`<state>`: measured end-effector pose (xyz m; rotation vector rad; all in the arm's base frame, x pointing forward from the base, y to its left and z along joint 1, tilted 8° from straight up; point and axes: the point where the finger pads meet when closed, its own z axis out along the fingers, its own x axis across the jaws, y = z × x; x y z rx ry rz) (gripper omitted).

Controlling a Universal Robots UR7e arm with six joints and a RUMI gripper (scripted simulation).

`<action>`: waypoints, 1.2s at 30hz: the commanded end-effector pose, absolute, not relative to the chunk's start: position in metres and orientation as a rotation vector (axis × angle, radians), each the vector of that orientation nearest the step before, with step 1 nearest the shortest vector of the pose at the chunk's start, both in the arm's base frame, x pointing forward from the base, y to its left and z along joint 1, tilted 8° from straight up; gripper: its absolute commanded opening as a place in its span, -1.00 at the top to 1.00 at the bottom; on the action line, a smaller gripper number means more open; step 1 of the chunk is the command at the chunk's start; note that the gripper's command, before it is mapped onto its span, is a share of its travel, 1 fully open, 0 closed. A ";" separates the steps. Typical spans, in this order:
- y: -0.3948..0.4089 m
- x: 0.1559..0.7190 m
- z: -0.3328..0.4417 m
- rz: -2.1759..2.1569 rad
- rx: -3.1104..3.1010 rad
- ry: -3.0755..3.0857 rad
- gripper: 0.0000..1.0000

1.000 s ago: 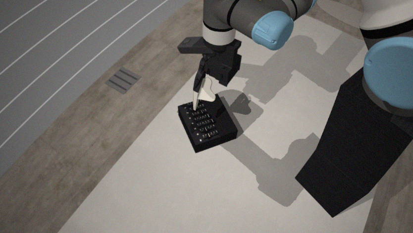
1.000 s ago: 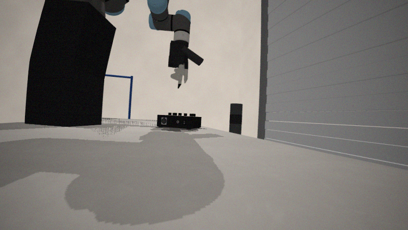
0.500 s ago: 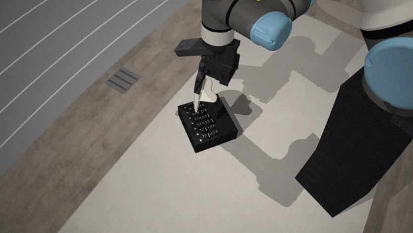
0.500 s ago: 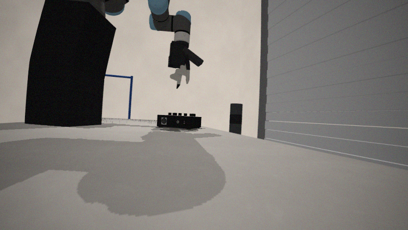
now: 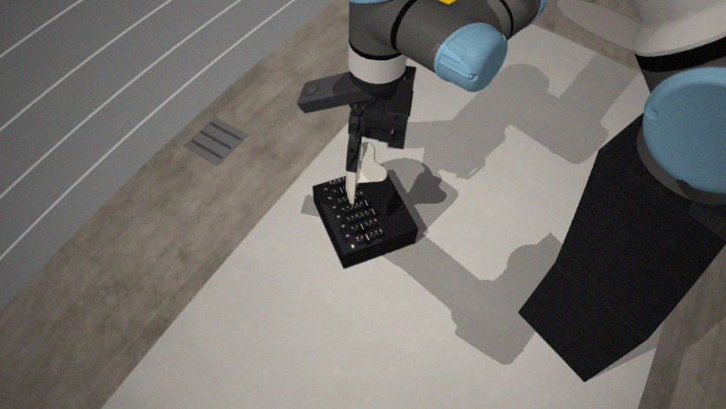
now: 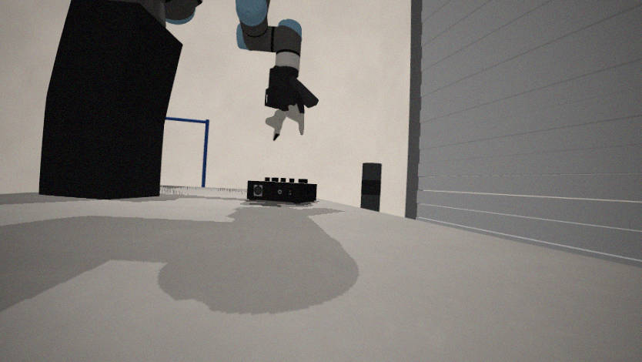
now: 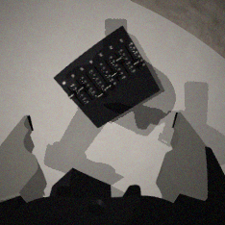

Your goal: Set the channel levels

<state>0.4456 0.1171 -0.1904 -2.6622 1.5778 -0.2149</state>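
Note:
The lighting desk (image 5: pixel 365 221) is a small black box on the pale table, with a row of several faders with white marks along its left part. It also shows in the exterior view (image 6: pixel 281 190), with the fader caps standing up on top, and in the wrist view (image 7: pixel 108 81), turned at an angle. My gripper (image 6: pixel 287 130) hangs well above the desk, open and empty. In the top view my gripper (image 5: pixel 361 175) overlaps the desk's far end. In the wrist view both fingers frame the table below the desk (image 7: pixel 101 122). The fader levels are too small to read.
The arm's black pedestal (image 5: pixel 620 264) stands to the right of the desk. A dark cylinder post (image 6: pixel 371 186) and a blue frame (image 6: pixel 197 148) stand behind the desk. A grey ribbed wall (image 6: pixel 529 121) runs along one side. A floor vent (image 5: pixel 216 140) lies off the table.

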 end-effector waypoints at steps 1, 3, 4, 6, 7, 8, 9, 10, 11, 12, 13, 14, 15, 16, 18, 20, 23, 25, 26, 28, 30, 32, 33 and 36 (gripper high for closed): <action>0.120 0.447 -0.192 -0.220 -2.743 1.446 -1.00; 0.122 0.448 -0.193 -0.222 -2.787 1.368 -1.00; 0.123 0.448 -0.193 -0.224 -2.810 1.327 -1.00; 0.125 0.449 -0.194 -0.226 -2.855 1.240 -1.00; 0.126 0.449 -0.195 -0.227 -2.877 1.194 -1.00; 0.127 0.450 -0.195 -0.228 -2.899 1.147 -1.00; 0.128 0.450 -0.196 -0.229 -2.921 1.098 -1.00; 0.128 0.450 -0.196 -0.230 -2.942 1.048 -1.00; 0.129 0.451 -0.197 -0.231 -2.963 0.996 -1.00; 0.129 0.451 -0.197 -0.231 -2.963 0.996 -1.00; 0.129 0.451 -0.197 -0.231 -2.963 0.996 -1.00; 0.130 0.451 -0.198 -0.232 -2.984 0.943 -1.00; 0.131 0.451 -0.198 -0.232 -3.004 0.888 -1.00; 0.132 0.452 -0.199 -0.233 -3.023 0.832 -1.00; 0.135 0.452 -0.200 -0.234 -3.060 0.715 -1.00; 0.137 0.453 -0.202 -0.234 -3.093 0.593 -1.00; 0.139 0.453 -0.204 -0.234 -3.134 0.401 -1.00; 0.141 0.454 -0.206 -0.233 -3.156 0.267 -1.00; 0.142 0.454 -0.206 -0.233 -3.165 0.198 -1.00; 0.144 0.454 -0.208 -0.231 -3.178 0.058 -1.00; 0.144 0.454 -0.208 -0.231 -3.178 0.058 -1.00; 0.146 0.455 -0.210 -0.229 -3.186 -0.086 -1.00; 0.147 0.455 -0.210 -0.227 -3.187 -0.158 -1.00; 0.149 0.456 -0.213 -0.222 -3.180 -0.380 -1.00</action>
